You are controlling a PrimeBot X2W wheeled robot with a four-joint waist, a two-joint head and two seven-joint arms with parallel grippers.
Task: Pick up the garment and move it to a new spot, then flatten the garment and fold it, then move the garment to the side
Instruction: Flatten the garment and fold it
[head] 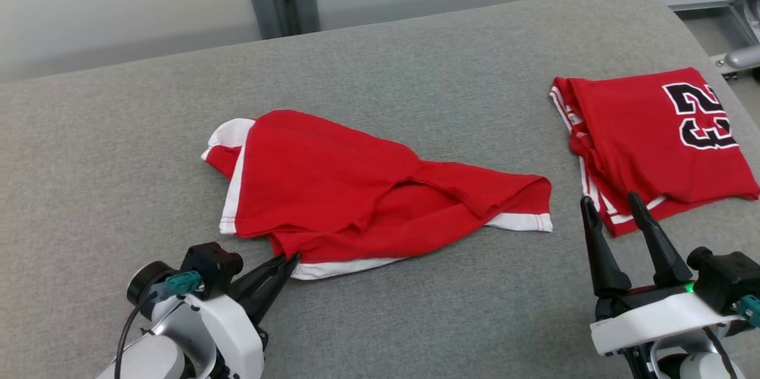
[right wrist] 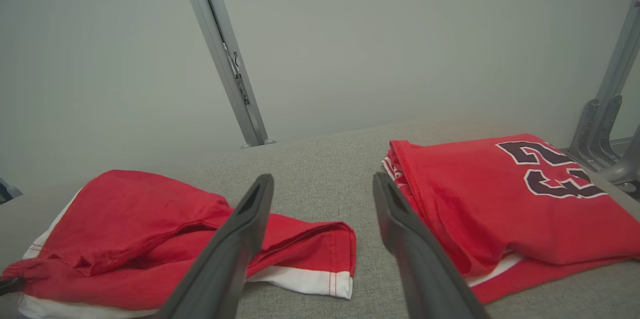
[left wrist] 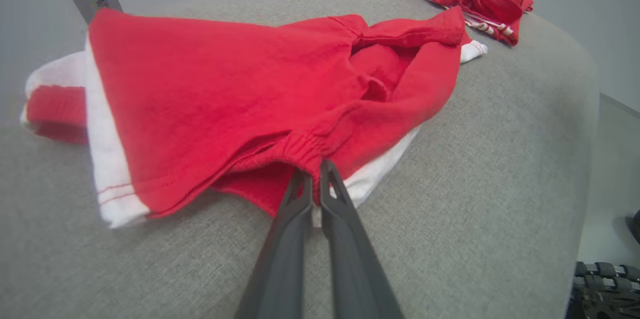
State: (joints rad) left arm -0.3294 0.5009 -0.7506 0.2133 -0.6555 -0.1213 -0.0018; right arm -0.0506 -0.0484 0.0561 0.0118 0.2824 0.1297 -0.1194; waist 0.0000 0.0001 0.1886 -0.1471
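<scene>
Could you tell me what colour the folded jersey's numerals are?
Black numerals, outlined white; clearest in head view.

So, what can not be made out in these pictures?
- Head view: the lower layers of the crumpled garment, hidden by its own folds.
- Left wrist view: how much cloth the left gripper pinches; its fingers hide it.
- Left wrist view: the folded jersey, cut off by the top edge.
</scene>
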